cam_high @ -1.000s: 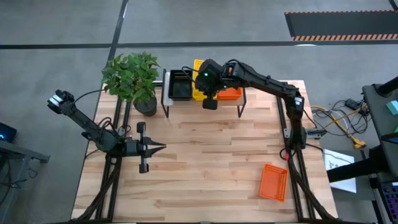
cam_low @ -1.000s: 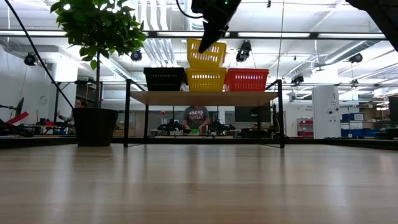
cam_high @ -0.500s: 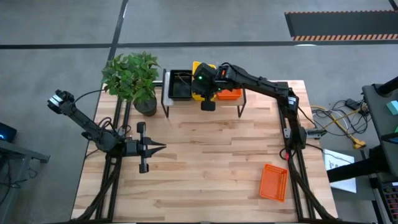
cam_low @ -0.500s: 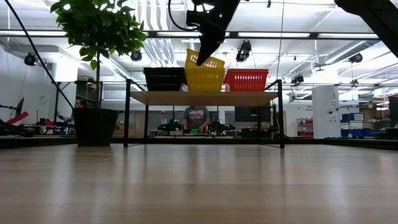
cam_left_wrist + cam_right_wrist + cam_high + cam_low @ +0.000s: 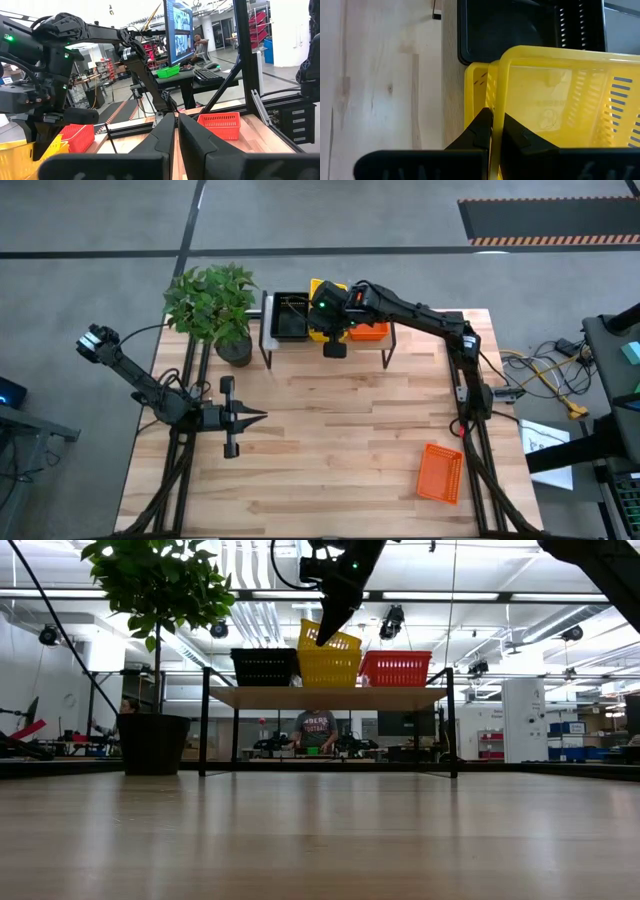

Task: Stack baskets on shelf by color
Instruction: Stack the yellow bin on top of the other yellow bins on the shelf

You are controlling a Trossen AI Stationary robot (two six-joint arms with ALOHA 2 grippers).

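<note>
Yellow upper basket [image 5: 328, 638], pinched at its rim by the right gripper [image 5: 494, 131], tilts half-nested directly above the yellow basket [image 5: 331, 668] on the shelf [image 5: 330, 697].

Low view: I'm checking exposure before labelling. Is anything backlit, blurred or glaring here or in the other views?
Low view: ceiling lights backlight the plant and right gripper into silhouettes; the near table is soft with sheen. Right wrist view: the close fingers blur, while the yellow basket is sharp. High view: even light, no glare.
</note>
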